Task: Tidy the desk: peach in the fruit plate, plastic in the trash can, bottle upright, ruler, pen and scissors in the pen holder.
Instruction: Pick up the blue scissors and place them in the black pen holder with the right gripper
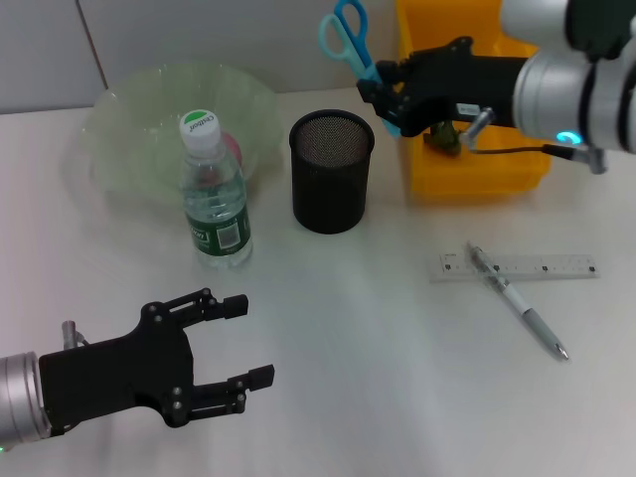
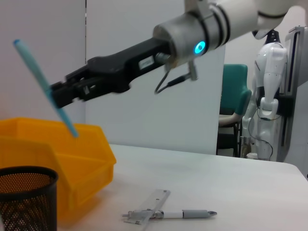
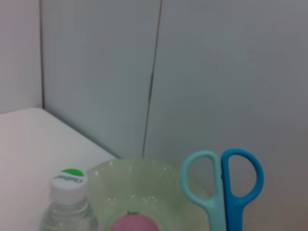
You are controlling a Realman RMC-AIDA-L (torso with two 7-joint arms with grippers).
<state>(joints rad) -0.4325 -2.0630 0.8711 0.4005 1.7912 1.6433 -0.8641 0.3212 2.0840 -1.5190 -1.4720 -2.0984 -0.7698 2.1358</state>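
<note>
White tabletop fills the head view, backed by a pale panelled wall. The right gripper (image 1: 390,99) hangs in the air above the desk, clenched on the blades of the scissors (image 1: 350,38), whose blue and turquoise handles point up and away from the robot. The long axis of the scissors runs steeply, tilted a little from upright, as the left wrist view (image 2: 45,89) also shows.

The black mesh pen holder (image 1: 332,170) stands just below and slightly to the robot's left of the held scissors, its open mouth facing up. That is the relation the next move seems to turn on: the blade tips need to come over the mouth and go down into it, so a short shift to the left and a descent looks enough. The right arm is clearly the nearer one.

The left gripper (image 1: 238,343) rests low near the front edge, fingers spread and holding nothing.

The bottle (image 1: 214,194) already stands upright in front of the green fruit plate (image 1: 119,129), with the pink peach (image 1: 231,147) in the plate behind it. Its green-and-white cap carries a word too small to read with confidence. The ruler (image 1: 556,266) and pen (image 1: 517,301) lie crossed on the desk to the right, in front of the yellow bin (image 1: 477,179).
</note>
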